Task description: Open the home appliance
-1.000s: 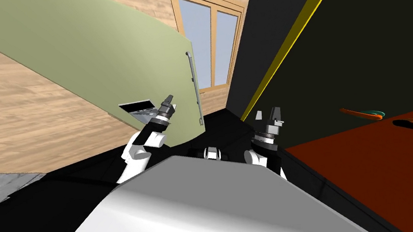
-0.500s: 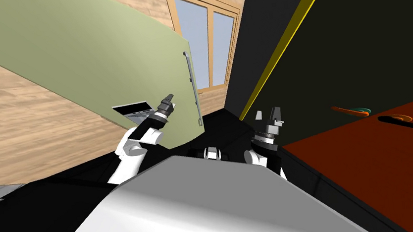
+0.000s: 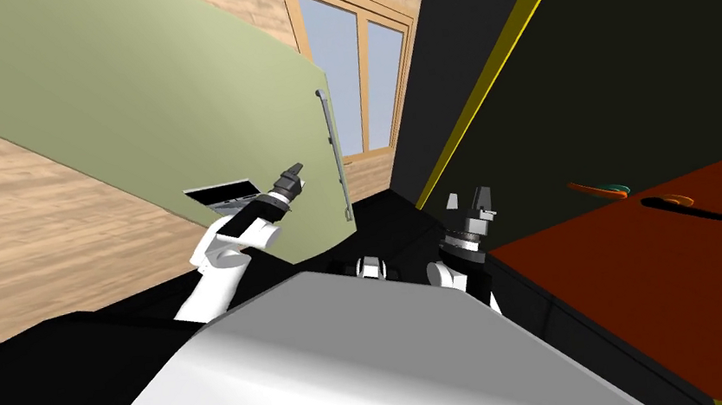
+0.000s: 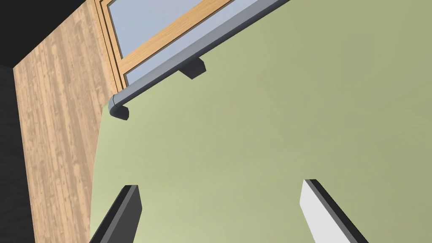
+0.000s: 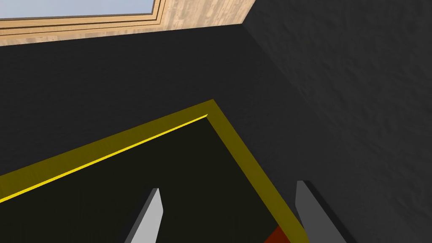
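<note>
Before the green door (image 4: 261,139), my left gripper (image 4: 220,185) stands wide open, holding nothing, the grey handle (image 4: 168,72) ahead of its fingertips.

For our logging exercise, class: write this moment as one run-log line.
stage: pre-grasp | left pincer: open, facing green door, short of grey bar handle | right pincer: open, by yellow-edged dark panel | handle: ungripped

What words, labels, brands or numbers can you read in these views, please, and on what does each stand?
None: there is no text to read in any view.
The green appliance door, its grey bar handle and the yellow-edged dark panel are all plain.
</note>
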